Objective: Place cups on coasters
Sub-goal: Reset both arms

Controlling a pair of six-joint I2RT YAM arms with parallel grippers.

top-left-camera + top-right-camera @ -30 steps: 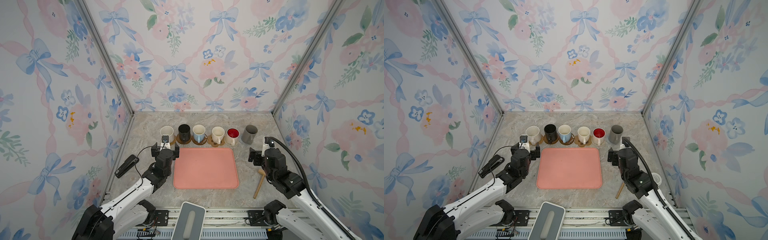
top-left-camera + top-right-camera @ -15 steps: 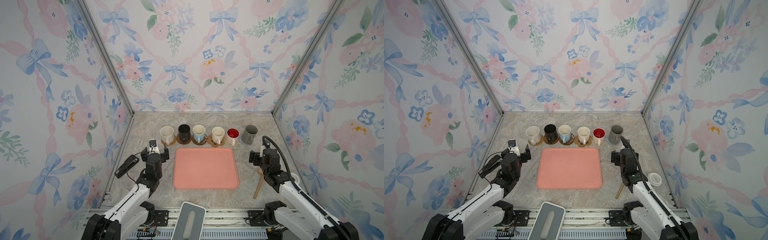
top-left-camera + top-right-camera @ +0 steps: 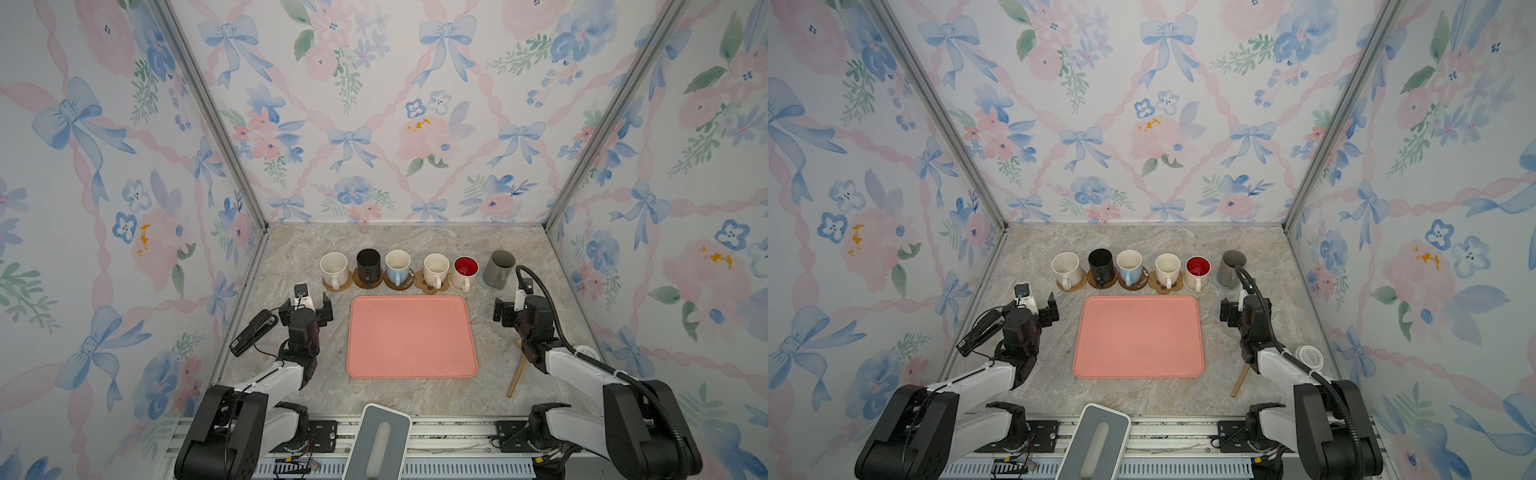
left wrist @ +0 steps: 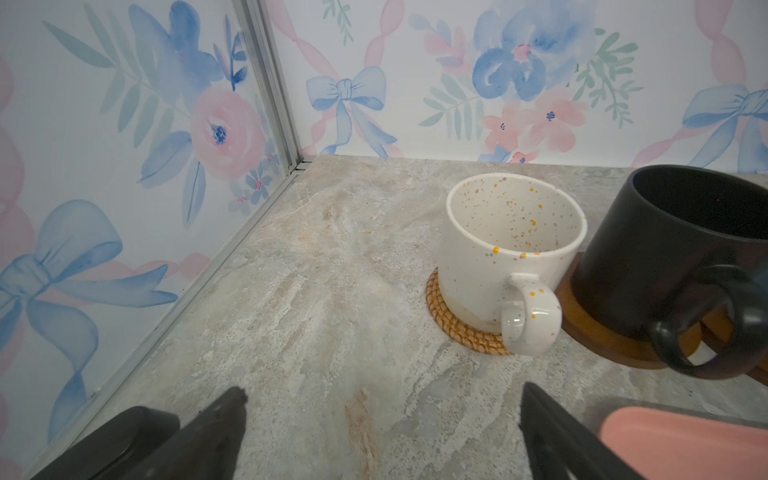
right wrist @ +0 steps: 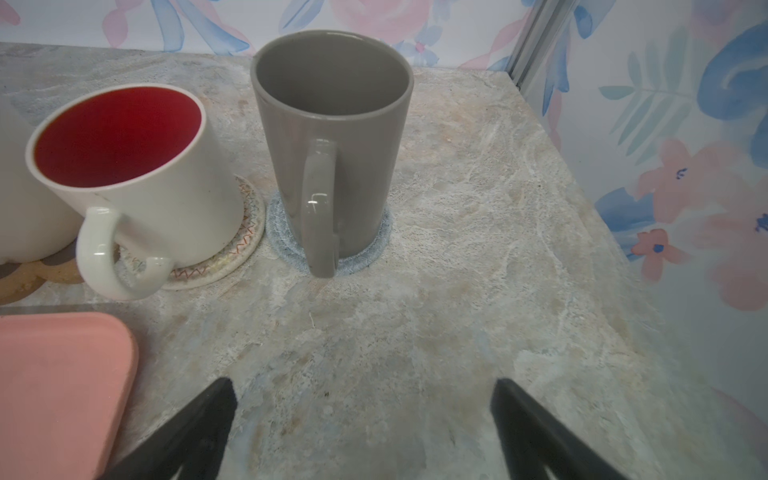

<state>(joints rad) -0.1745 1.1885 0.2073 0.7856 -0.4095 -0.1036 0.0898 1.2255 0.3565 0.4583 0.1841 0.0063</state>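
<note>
In both top views we look down from high above the front edge toward the back wall (image 3: pixel 374 124), over the whole table (image 3: pixel 291 257). Our left wrist view sits low, close to the cream mug (image 4: pixel 478 266); our right, close to the grey mug (image 5: pixel 361 166). Both glimpse the pink tray (image 5: pixel 54 374).

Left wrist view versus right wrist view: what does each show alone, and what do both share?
Only the left wrist view: a speckled white mug on a rattan coaster, a black mug on a brown coaster. Only the right wrist view: a grey mug on a blue coaster, a red-lined mug on a cream coaster. Both: a corner of the pink tray, the marble table, open empty jaws.
</note>
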